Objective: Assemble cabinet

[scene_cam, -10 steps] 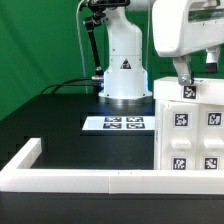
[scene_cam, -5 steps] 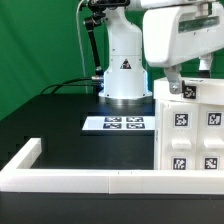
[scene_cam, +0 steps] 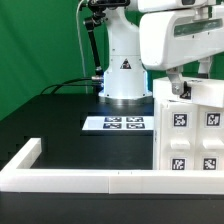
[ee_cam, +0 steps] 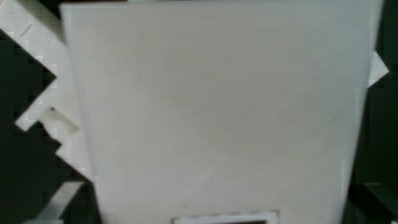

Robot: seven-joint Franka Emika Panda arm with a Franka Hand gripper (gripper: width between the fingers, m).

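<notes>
The white cabinet (scene_cam: 190,130) stands at the exterior view's right, with several black-and-white tags on its front blocks. My gripper (scene_cam: 176,86) hangs from the big white hand above it, and one grey finger (scene_cam: 173,82) reaches down to the cabinet's top edge. Its jaws are clamped on the cabinet's top block. In the wrist view a large white panel of the cabinet (ee_cam: 222,110) fills almost the whole picture, with a tag's edge at its border. My fingertips show there at the lower left and right edges.
The marker board (scene_cam: 115,124) lies flat on the black table in front of the robot's white base (scene_cam: 123,70). Long white border rails (scene_cam: 80,180) run along the table's near edge and around the left corner (scene_cam: 25,153).
The hand has shifted toward the exterior view's left and turned a little over the cabinet's top. The cabinet itself has hardly moved.
</notes>
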